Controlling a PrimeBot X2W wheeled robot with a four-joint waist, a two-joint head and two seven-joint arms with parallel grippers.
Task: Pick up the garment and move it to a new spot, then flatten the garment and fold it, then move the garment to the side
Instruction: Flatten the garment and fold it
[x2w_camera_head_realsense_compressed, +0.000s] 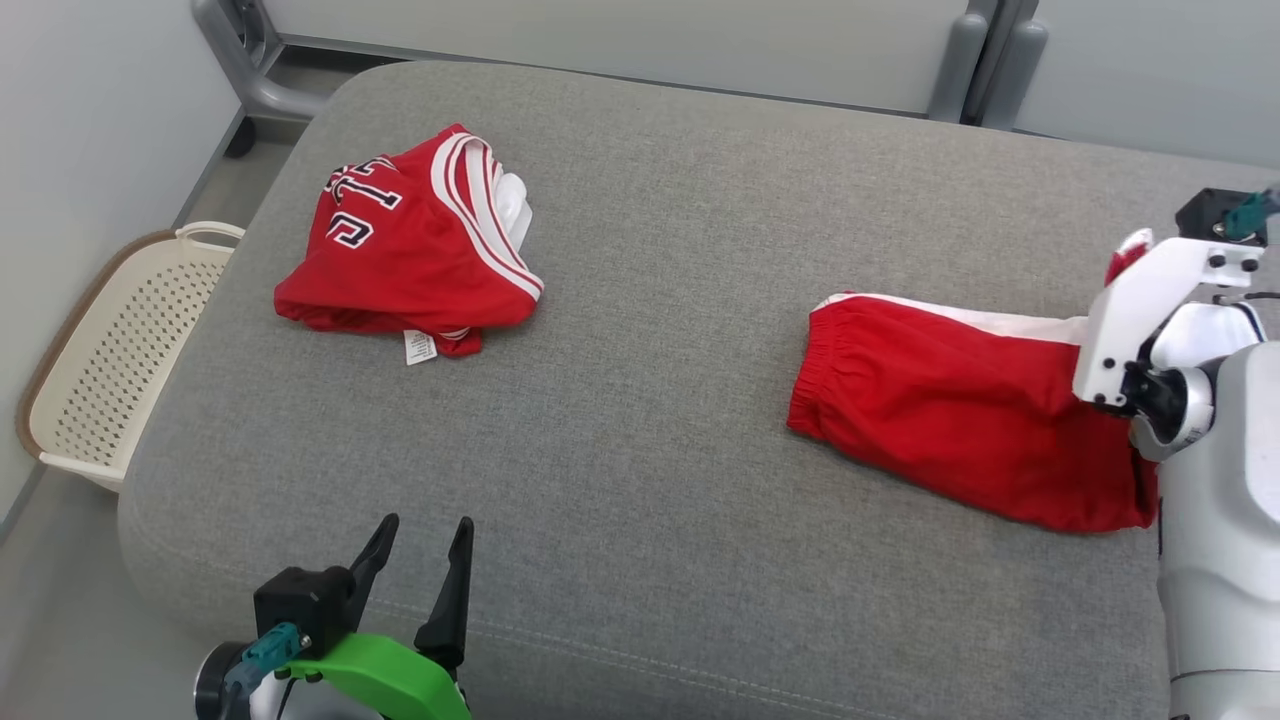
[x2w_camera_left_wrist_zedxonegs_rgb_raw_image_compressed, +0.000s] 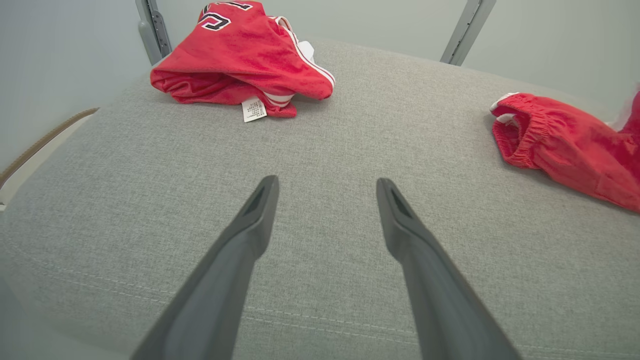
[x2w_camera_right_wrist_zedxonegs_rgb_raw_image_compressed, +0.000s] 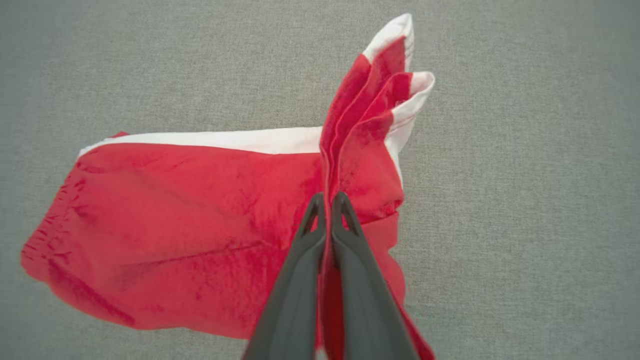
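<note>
- While the right tool (x2w_camera_right_wrist_zedxonegs_rgb_raw_image_compressed: 329, 197) stands pressed together, it pinches a bunched fold of red cloth at the leg-hem end of the shorts (x2w_camera_right_wrist_zedxonegs_rgb_raw_image_compressed: 175, 225). That end rises off the bench (x2w_camera_head_realsense_compressed: 650, 250) in a peak edged with white trim.
- From the pinch the shorts run to the robot's left, long axis across the bench, with the elastic waistband at the free end lying flat on the grey cushion.
- The left tool (x2w_camera_head_realsense_compressed: 425, 525) hovers spread wide and empty over the near edge, well apart from the waistband, which lies ahead and to its right.
- Any drag or lift looks like the right arm's job, since it is nearer and has hold.
- A red jersey (x2w_camera_head_realsense_compressed: 410, 250) lies at the far left, and a basket (x2w_camera_head_realsense_compressed: 110, 350) stands on the floor beyond.
</note>
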